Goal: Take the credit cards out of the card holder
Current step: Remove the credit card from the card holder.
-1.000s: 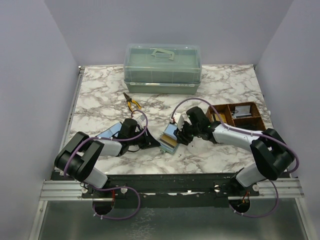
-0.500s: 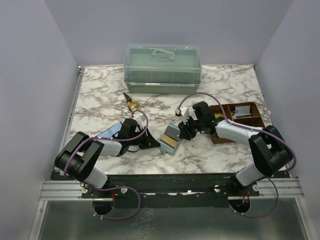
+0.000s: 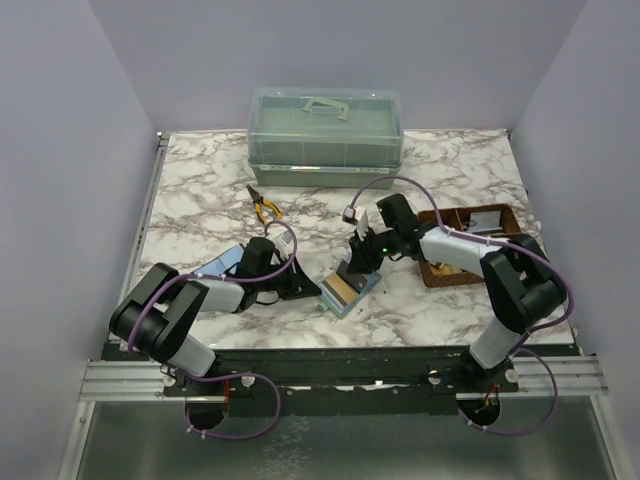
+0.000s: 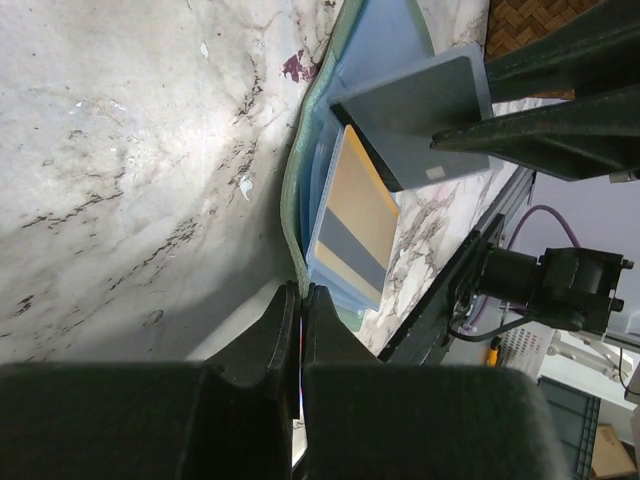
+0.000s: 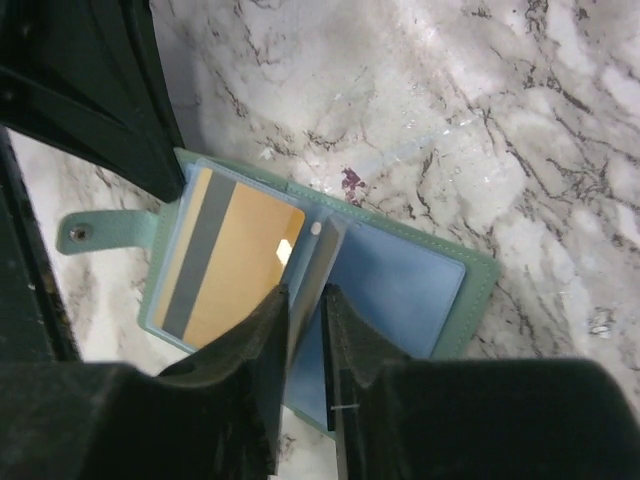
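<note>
The grey-green card holder lies open on the marble table, blue inside. A tan credit card with a grey stripe sits in its left pocket; it also shows in the left wrist view. My right gripper is shut on a grey card standing on edge at the holder's fold; the left wrist view shows its flat face. My left gripper is shut on the holder's green edge. In the top view my left gripper and right gripper meet at the holder.
A brown divided basket stands just behind the right arm. A large translucent green lidded box is at the back. Yellow-handled pliers lie behind the left arm. The holder's snap strap sticks out left.
My right gripper has shifted slightly back and left over the holder. The holder now lies flatter and more open, a little further right. The left arm has not moved.
</note>
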Motion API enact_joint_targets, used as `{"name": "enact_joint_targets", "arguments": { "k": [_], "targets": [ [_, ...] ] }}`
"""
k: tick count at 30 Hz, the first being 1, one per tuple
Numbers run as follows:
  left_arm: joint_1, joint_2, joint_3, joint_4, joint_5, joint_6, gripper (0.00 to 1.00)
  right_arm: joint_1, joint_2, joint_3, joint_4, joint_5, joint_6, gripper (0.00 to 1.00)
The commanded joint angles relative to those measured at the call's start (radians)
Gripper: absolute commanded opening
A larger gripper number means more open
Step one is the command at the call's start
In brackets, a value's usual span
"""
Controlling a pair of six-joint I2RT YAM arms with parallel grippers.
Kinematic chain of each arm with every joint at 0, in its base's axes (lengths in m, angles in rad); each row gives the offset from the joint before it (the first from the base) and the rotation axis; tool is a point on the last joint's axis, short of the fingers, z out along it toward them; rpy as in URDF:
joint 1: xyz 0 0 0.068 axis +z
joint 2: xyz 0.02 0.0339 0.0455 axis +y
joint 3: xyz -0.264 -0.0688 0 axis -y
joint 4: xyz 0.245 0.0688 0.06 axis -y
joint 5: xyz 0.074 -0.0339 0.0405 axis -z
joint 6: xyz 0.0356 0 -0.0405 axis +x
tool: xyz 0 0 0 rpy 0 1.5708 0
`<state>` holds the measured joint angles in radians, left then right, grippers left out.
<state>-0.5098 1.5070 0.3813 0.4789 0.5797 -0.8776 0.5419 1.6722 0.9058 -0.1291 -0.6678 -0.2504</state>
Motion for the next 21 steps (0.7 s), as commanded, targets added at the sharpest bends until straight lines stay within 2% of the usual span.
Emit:
{"name": "enact_joint_targets", "arguments": {
  "k": [1,4,7,9,13,16,18,21],
  "targets": [
    [-0.001,-0.013,0.0,0.001,0.024,0.019,0.0,-0.02,0.033,0.034,-0.073,-0.085,0.044,0.17],
    [-0.001,-0.013,0.002,0.001,0.013,0.021,0.0,-0.05,0.036,0.04,-0.101,-0.107,0.079,0.03],
    [-0.001,-0.056,-0.004,0.001,-0.024,0.022,0.02,-0.117,0.047,0.05,-0.131,-0.182,0.126,0.0],
    [0.0,-0.131,-0.015,-0.016,-0.07,0.024,0.13,-0.167,0.051,0.055,-0.142,-0.292,0.179,0.0],
    [0.002,-0.379,-0.012,-0.161,-0.199,0.031,0.58,-0.224,0.004,0.033,-0.08,-0.43,0.305,0.0],
    [0.003,-0.581,-0.023,-0.187,-0.267,-0.041,0.85,-0.24,-0.05,0.002,-0.004,-0.446,0.387,0.0],
    [0.002,-0.659,-0.013,-0.174,-0.258,-0.093,0.9,-0.246,-0.082,-0.02,0.046,-0.434,0.438,0.0],
    [-0.004,-0.643,0.001,-0.085,-0.215,-0.209,0.9,-0.255,-0.104,-0.051,0.116,-0.462,0.519,0.0]
  ]
}}
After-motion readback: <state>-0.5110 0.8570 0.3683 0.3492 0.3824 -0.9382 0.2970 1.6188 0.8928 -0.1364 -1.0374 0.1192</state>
